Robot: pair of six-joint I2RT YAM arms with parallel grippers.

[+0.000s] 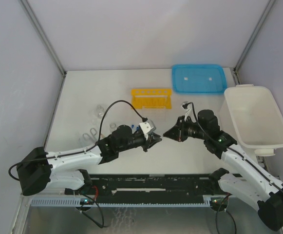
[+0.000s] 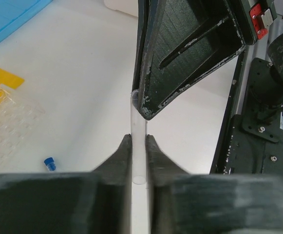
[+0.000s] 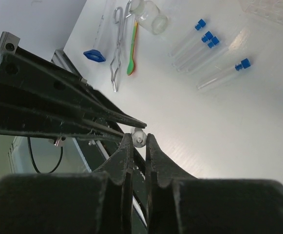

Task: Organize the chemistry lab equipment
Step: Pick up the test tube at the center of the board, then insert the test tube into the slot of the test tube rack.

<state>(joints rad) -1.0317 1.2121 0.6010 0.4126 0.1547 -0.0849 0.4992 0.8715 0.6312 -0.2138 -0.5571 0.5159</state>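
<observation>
A clear uncapped tube (image 2: 138, 146) is held level above the table between both grippers. My left gripper (image 2: 139, 139) is shut on its open end. My right gripper (image 3: 139, 140) is shut on its rounded end (image 3: 139, 138). In the top view the two grippers (image 1: 155, 139) (image 1: 167, 132) meet tip to tip at the table's middle front. Several blue-capped tubes (image 3: 199, 43) lie on the table, with thin metal tongs (image 3: 117, 48), a green-tipped stick (image 3: 131, 56) and clear glass vessels (image 3: 153, 17) beyond them. The yellow tube rack (image 1: 151, 97) stands further back.
A blue lid (image 1: 198, 78) lies at the back right. A big white tub (image 1: 255, 117) stands at the right edge. A blue-capped tube lies on the table near a clear well plate (image 2: 9, 122). A blue-based cylinder (image 3: 95, 48) lies beside the tongs.
</observation>
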